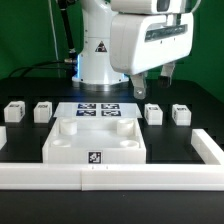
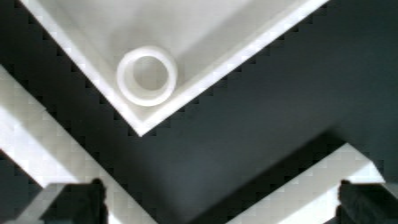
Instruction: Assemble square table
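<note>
The white square tabletop (image 1: 95, 143) lies flat in the middle of the table, sockets up, with a black-and-white tag on its front edge. Two small white legs (image 1: 15, 110) (image 1: 43, 110) stand at the exterior view's left and two more (image 1: 152, 112) (image 1: 181, 112) at its right. My gripper (image 1: 153, 80) hangs open and empty above the table, over the area by the tabletop's near right corner. In the wrist view one corner of the tabletop (image 2: 214, 50) with its round socket (image 2: 146, 75) lies well below my open gripper (image 2: 214, 205); nothing is between the fingertips (image 2: 63, 205).
The marker board (image 1: 100, 111) lies flat behind the tabletop. A long white border rail (image 1: 110, 178) runs along the front and up both sides (image 1: 210, 150); it also shows in the wrist view (image 2: 302, 170). The robot's base (image 1: 100, 50) stands at the back.
</note>
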{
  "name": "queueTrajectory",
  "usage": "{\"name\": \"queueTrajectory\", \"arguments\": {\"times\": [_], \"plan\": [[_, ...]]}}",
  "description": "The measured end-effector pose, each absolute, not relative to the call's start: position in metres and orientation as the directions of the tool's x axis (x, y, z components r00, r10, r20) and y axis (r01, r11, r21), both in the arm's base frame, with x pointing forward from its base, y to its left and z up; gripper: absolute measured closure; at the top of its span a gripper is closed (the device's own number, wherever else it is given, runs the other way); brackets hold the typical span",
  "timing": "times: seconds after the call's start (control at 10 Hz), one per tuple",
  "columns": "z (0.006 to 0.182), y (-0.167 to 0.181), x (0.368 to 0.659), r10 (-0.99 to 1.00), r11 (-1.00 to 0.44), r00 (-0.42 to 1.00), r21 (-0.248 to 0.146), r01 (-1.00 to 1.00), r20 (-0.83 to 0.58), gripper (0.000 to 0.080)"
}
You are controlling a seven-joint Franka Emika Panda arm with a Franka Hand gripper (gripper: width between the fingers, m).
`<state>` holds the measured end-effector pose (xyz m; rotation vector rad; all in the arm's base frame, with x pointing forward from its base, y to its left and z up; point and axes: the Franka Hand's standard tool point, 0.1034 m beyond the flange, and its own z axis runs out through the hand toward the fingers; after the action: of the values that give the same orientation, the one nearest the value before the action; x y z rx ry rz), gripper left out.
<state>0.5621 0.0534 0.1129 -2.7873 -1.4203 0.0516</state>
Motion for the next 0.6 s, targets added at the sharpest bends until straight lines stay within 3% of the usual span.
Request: {"name": "queueTrajectory", "arguments": {"times": [0.2,0.6], "plan": [[0.106,0.032,0.539,0.874,-0.486,0.485,-0.055,0.872,-0.031,0.015],[0.056,-0.019,0.481,0.999,-0.045,0.047,-0.093,0.995,0.012,0.015]]}}
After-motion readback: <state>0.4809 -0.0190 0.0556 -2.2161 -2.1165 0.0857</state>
